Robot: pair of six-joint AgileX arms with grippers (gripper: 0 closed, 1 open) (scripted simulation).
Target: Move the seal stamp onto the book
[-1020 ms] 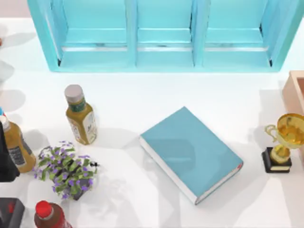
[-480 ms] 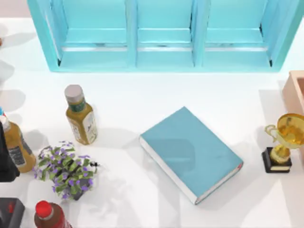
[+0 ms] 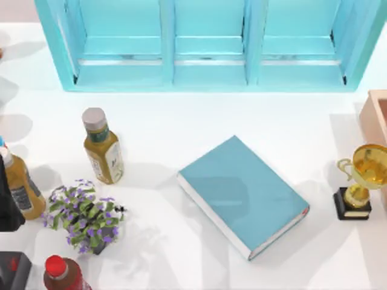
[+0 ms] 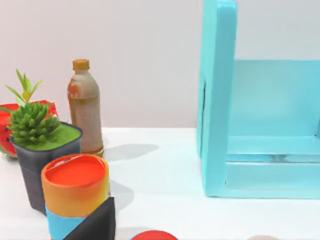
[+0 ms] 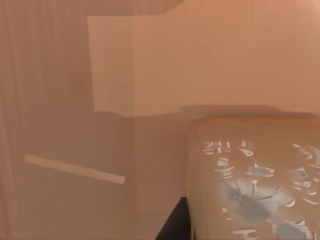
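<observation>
1. In the right wrist view, the seal stamp (image 5: pixel 255 175), a tan block with a pale mottled top, sits close up inside a pinkish-tan enclosure.
2. I cannot tell the state of either gripper.
3. The book (image 3: pixel 243 193) lies flat at table centre, nothing on it.
4. The teal shelf (image 3: pixel 205 45) stands behind.

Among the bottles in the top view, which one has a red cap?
The bottle at the bottom left corner: its cap is bright red. The bottle beside the flower pot has a grey cap, and the bottle at the left edge is amber.
</observation>
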